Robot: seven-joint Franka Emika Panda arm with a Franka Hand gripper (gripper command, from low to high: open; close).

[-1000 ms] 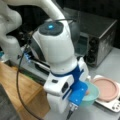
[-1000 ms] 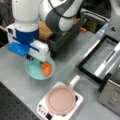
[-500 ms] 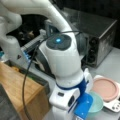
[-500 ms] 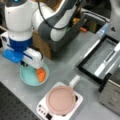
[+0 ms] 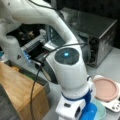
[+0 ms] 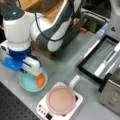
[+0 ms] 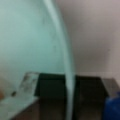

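A teal bowl [image 6: 28,83] sits on the grey table at a front view's left, with an orange piece [image 6: 40,80] inside it near its right wall. My gripper [image 6: 24,72] is down at the bowl's upper left rim, below the white and blue wrist. In the wrist view the bowl [image 7: 25,37] fills the left, and its pale rim runs down between my two dark fingers [image 7: 52,87]. The gripper [image 7: 70,95] looks shut on that rim. At a front view's bottom right only the bowl's edge [image 5: 101,110] shows, under the blue hand [image 5: 86,115].
A pink pan [image 6: 61,100] rests on a white hot plate [image 6: 43,110] just right of the bowl, and the pan [image 5: 106,88] also shows elsewhere. A black tray [image 6: 100,60] and a metal box [image 6: 112,92] stand at the right. A wooden block [image 5: 17,87] lies behind the arm.
The arm has dropped and shifted, bringing the wrist lower and closer. The bowl and the orange piece moved down with it.
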